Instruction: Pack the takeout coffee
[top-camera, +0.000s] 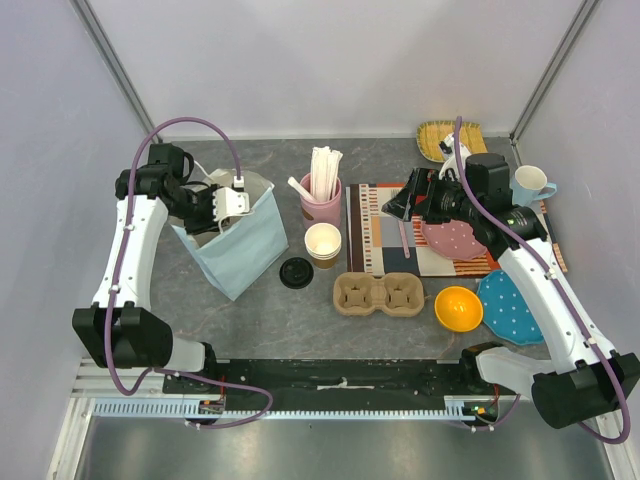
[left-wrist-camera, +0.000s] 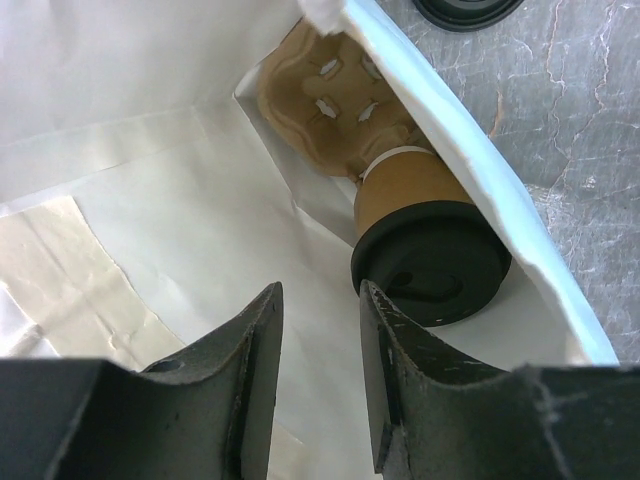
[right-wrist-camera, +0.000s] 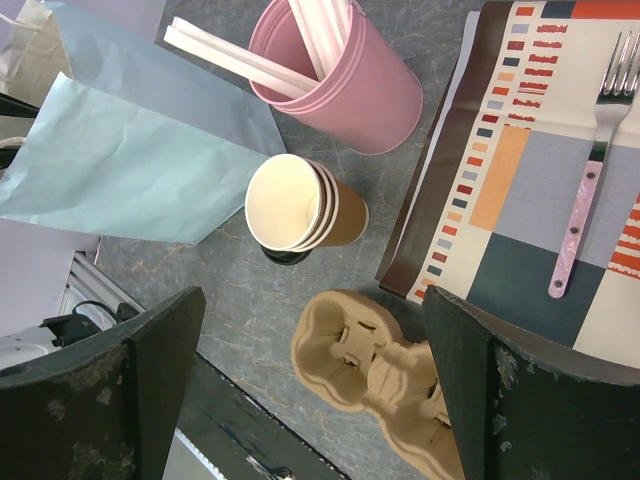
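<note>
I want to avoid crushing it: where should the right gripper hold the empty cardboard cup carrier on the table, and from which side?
The cup carrier lies flat, so its low sides offer little. Probably grip the narrow waist between its two wells, from straight above; it should fit between the open fingers of the right gripper.

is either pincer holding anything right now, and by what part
Nothing is held. The left pincer sits empty inside the paper bag, apart from the takeout coffee; the right pincer is open and empty.
</note>
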